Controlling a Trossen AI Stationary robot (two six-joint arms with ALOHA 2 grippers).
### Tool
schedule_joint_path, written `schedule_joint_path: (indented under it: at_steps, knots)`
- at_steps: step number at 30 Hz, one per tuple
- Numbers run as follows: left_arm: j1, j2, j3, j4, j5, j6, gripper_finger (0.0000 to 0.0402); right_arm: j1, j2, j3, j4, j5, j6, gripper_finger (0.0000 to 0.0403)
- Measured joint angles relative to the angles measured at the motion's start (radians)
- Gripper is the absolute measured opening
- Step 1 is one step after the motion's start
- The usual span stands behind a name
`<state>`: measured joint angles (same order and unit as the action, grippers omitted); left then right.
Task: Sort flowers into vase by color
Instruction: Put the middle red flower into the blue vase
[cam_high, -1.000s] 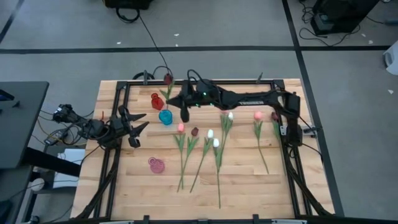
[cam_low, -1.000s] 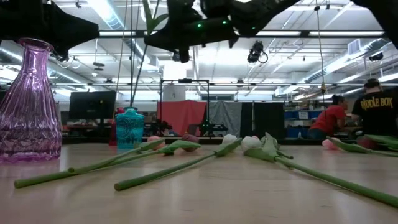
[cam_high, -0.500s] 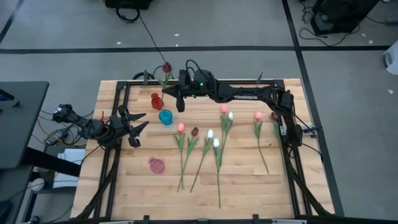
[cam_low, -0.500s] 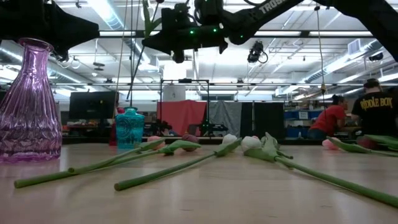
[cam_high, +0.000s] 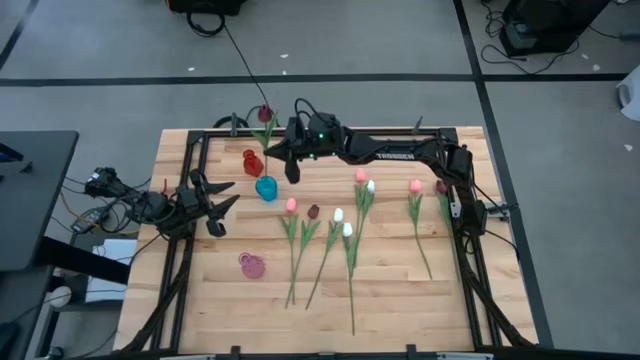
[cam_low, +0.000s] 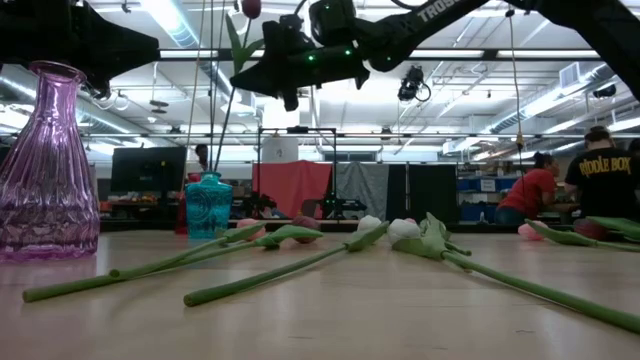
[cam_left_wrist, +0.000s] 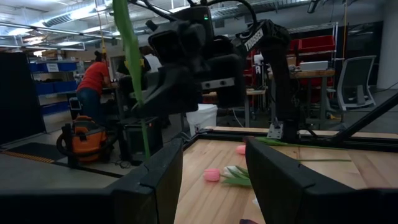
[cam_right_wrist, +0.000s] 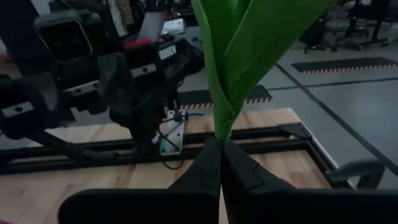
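At the table's left side, the left gripper (cam_high: 222, 207) waits with its fingers spread, holding nothing. Farther right, the right gripper (cam_high: 272, 147) is clenched on the stem of a maroon tulip (cam_high: 265, 113), raised above the red vase (cam_high: 251, 162) and blue vase (cam_high: 266, 188).

a wooden table (cam_high: 400, 300) carries loose tulips (cam_high: 330, 245) and three small vases (cam_high: 252, 265).

One camera looks straight down on the whole pale wooden bench (cam_high: 400, 300); another sits at bench-top height, facing the room. Wrist cameras look past dark fingers; all share the bench.
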<state>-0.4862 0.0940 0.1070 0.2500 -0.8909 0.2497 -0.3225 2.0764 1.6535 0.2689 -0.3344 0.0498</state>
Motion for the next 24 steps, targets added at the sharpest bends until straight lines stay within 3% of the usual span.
schedule_joint_path:
  at_steps: [10, 19, 24]
  knots:
    - [0.0, 0.0, 0.0, 0.0, -0.001, 0.0, 0.0182, 0.032, 0.0, 0.0, -0.047, 0.008, -0.078, 0.0028]
    - [0.0, 0.0, 0.0, 0.0, 0.0, 0.0, 0.0182, 0.05, -0.01, -0.001, -0.221, 0.004, -0.072, 0.0153]
    - [0.0, 0.0, 0.0, 0.032, 0.0, 0.0, 0.0182, 0.049, -0.011, 0.0, -0.258, 0.014, -0.069, 0.0198]
